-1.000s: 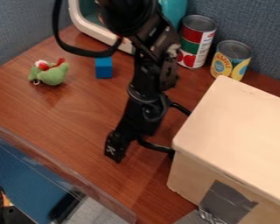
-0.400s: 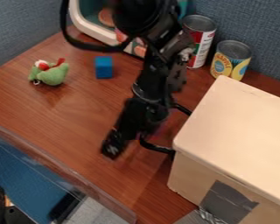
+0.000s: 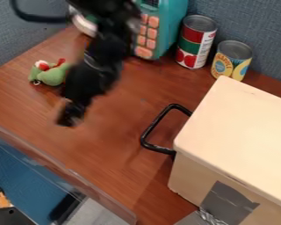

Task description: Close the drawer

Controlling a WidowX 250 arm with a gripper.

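The gripper (image 3: 70, 118) hangs over the left-middle of the wooden table, blurred, well to the left of the drawer's handle. A pale wooden drawer box (image 3: 236, 136) stands at the right, with a black loop handle (image 3: 152, 128) sticking out from its left side. The handle and the gripper are apart. From this side the drawer front looks flush with the box, though how far it is shut I cannot tell.
A green plush toy (image 3: 51, 74) lies just left of the arm. Behind are a teal toy appliance (image 3: 169, 28), a red-green can (image 3: 196, 41) and a yellow can (image 3: 231, 60). A clear plastic edge (image 3: 66, 173) runs along the front left.
The arm and gripper have moved left, away from the box handle, which is now uncovered. The blue block seen earlier is now hidden behind the arm. The box looks unmoved.
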